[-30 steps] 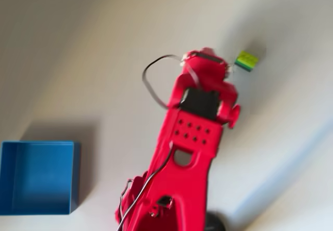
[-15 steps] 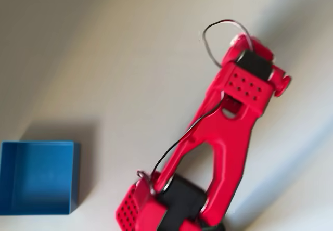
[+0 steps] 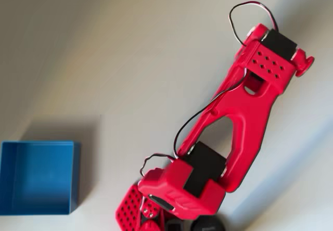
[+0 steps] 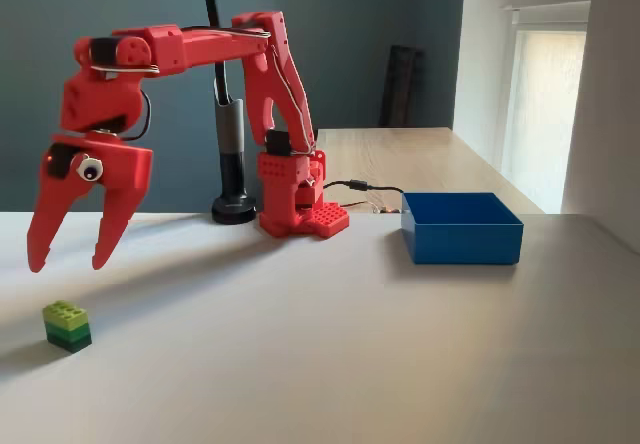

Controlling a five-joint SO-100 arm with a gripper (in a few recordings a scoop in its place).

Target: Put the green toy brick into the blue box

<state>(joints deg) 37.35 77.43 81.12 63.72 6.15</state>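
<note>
1. Jaws (image 4: 70,259) part open, empty, hanging above table (image 4: 330,364).
2. Green toy brick (image 4: 67,326) on table, just below jaws, not touching.
3. Blue box (image 4: 461,227) well apart, far right in fixed view.

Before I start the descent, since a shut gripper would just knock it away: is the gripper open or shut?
Open. In the fixed view the gripper hangs above the green toy brick, its two red fingers spread, nothing between them.

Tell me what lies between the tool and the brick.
Nothing: in the fixed view the open tool hangs above the brick, apart from it, with only air between.
</note>
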